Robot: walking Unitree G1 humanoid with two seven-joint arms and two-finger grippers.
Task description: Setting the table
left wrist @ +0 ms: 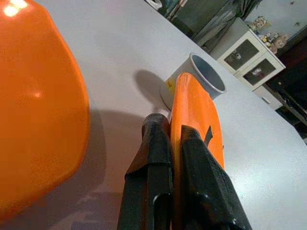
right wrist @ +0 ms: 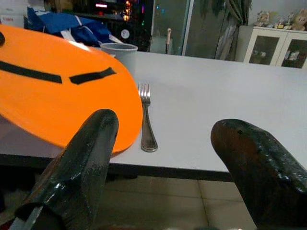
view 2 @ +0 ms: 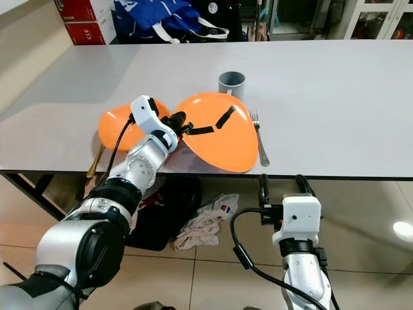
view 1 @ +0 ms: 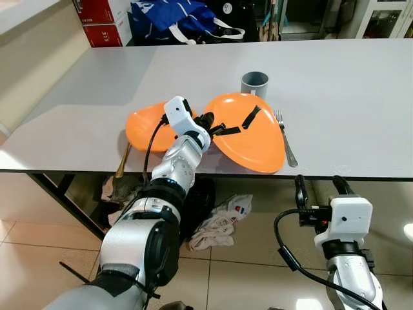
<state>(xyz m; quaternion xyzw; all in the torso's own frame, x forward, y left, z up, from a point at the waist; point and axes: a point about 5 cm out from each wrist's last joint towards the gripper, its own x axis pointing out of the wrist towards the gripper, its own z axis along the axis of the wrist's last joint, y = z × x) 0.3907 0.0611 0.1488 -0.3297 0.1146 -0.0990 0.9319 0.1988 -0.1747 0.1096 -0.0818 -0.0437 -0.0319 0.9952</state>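
- My left hand point(view 1: 208, 123) reaches over the near edge of the grey bench point(view 1: 335, 97), its 2 black fingers point(left wrist: 153, 177) clamped on the rim of the big orange plate point(view 1: 248, 132).
- From the left wrist camera I see that rim sandwiched edge-on between the fingers, so the hand is grasping the plate.
- That plate sits near the front edge of the bench, tilted up on the side I hold, with 2 black tape strips point(view 1: 250, 117) on its face.
- A second orange plate point(view 1: 145, 126) lies just beside it on my left, partly hidden by my wrist; I can't tell if the 2 plates touch.
- The grey cup point(view 1: 255, 84) stands upright just behind the held plate.
- The fork point(view 1: 284, 137) lies just to the right of the held plate, tines pointing away from me.
- My right hand point(view 1: 319, 187) is held in front of the near bench edge, fingers spread apart and gripping nothing; its wrist camera looks at the fork and plate from bench height.
- On the tiled floor point(view 1: 258, 265) under the bench I see a crumpled cloth point(view 1: 216, 223).
- A blue bag point(view 1: 174, 19) and red boxes point(view 1: 97, 19) sit beyond the far edge.
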